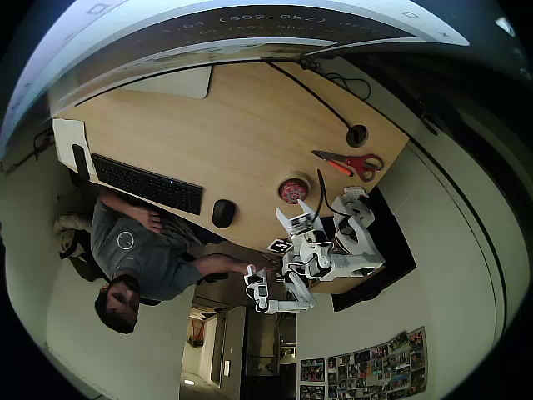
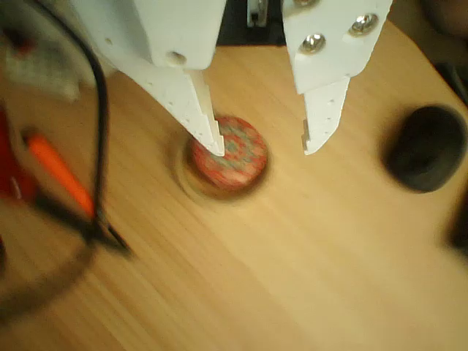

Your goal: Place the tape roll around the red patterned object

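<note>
Hovering above the wooden counter point(image 2: 292, 278), white pincer point(image 2: 263, 142) spread wide and empty, tips pointing down. In the wrist view, tape roll point(image 2: 183, 179) lying flat as a blurred ring around the red patterned object point(image 2: 230, 157), just under the left fingertip. Black computer mouse point(image 2: 428, 146) off to the right.

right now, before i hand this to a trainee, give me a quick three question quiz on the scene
1. True or false: the gripper is shut on the tape roll.
2. What sits inside the tape roll? A nothing; B the red patterned object; C a coin.
3. In the overhead view, what lies on the table to the right of the red patterned object?
Key: 1 false, it is open and holds nothing; 2 B; 3 the red-handled scissors.
</note>
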### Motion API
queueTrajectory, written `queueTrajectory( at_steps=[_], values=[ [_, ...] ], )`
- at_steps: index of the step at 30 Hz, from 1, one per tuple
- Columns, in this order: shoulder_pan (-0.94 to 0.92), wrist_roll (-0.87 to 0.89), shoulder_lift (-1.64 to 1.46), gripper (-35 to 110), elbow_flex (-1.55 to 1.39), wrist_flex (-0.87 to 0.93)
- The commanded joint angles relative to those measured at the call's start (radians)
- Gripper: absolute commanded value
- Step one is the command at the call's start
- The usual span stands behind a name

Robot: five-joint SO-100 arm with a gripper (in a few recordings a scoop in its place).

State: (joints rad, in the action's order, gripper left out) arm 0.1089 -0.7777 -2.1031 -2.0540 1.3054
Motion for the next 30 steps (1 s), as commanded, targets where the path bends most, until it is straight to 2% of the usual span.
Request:
queueTrajectory(
  at_steps=[1, 9, 30],
  values=[
    [-0.037, -0.123, 0.031, 30, 0.101, 0.002],
    [-0.112, -0.354, 0.083, 31, 0.158, -0.1],
    [-0.164, -0.618, 0.276, 37, 0.356, -0.147]
  ],
)
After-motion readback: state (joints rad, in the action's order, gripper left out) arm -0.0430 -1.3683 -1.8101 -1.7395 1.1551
